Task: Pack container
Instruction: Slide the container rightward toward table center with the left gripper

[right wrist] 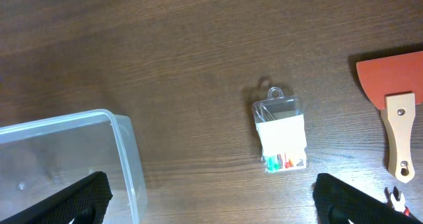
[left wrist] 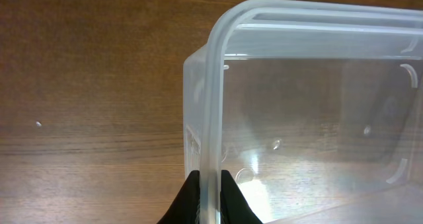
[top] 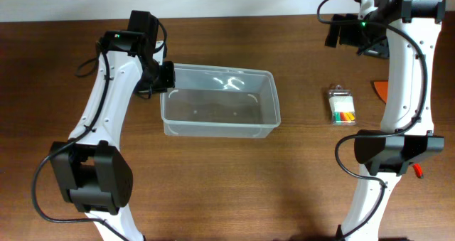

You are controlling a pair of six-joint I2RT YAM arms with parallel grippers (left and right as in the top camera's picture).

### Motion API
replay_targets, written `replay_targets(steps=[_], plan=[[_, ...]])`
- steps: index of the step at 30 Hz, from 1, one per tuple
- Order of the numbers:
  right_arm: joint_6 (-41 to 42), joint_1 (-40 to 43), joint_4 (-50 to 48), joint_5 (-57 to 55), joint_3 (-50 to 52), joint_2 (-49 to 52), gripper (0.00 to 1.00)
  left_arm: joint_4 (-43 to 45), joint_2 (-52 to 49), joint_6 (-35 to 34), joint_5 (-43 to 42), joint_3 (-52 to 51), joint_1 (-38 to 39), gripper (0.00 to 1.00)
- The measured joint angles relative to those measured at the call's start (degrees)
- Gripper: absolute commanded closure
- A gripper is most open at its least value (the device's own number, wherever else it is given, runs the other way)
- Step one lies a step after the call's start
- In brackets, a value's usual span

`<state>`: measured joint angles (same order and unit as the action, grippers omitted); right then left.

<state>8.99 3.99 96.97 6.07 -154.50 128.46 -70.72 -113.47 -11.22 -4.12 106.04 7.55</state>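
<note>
On the desk [top: 213, 191], of dark wood grain, the container [top: 220, 102] is set left of centre, its long axis running left to right. It is a clear, translucent plastic bin, rectangular, with rounded corners and a raised rim [left wrist: 213, 105]; nothing is seen inside it. The left end effector [left wrist: 210, 186] is closed narrow on the rim of the short left wall, so the container is judged to be steadied. The right end effector [right wrist: 210, 184] is spread to its widest and holds nothing; it hangs above bare desk beyond the container's right end. A scraper [right wrist: 390, 85], with a flat orange-red blade and a pale wooden handle, lies furthest right. A case [right wrist: 281, 135], small and clear, with a hang tab and coloured bits at one end, lies ahead of the right end effector, well apart from the container. Its long axis is set crosswise to the container's. The right arm is the nearer; a grasp across the case's short width is judged to be called for.
</note>
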Motion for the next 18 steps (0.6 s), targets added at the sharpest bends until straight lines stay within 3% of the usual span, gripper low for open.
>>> replay_targets(steps=[18], plan=[[0.0,0.0,0.0,0.0,0.0,0.0,0.01,-1.2,0.0,-3.2,-2.2,-3.5,5.3,0.98]])
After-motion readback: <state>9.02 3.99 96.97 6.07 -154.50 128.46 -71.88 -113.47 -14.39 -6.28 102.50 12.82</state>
